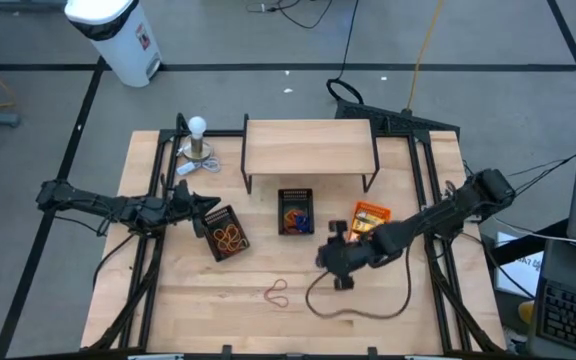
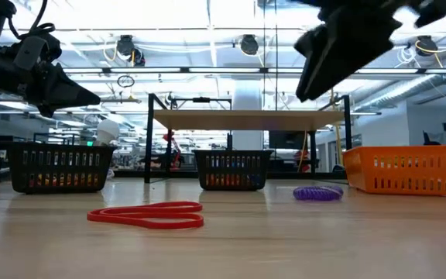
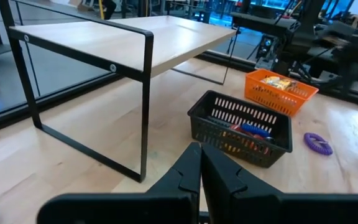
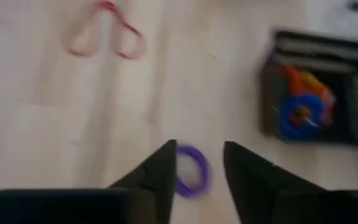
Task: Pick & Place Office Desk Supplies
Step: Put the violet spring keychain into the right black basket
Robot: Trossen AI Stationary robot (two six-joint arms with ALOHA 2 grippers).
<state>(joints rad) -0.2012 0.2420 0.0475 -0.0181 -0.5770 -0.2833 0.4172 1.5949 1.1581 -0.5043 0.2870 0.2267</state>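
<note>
Clearly the right gripper hangs over the middle of the table toward its right edge, pointing down, its fingers parted with a purple coil ring showing in the gap between them. The ring lies on the wood; in the low view it rests flat between the middle black mesh bin and the orange bin, so nothing is held. Judging by that spread stance straight above the ring, the fingers are set either to drop around it or to let it lie.

The left gripper waits above the table near the left edge, fingers pressed together and empty, beside the left mesh bin with its tan bands. Keeping it there leaves the centre clear for the other arm.

A red rubber band lies loose near the front edge, not yet sorted. The middle bin already holds blue and orange rings, and yellow packets sit in the orange bin.
</note>
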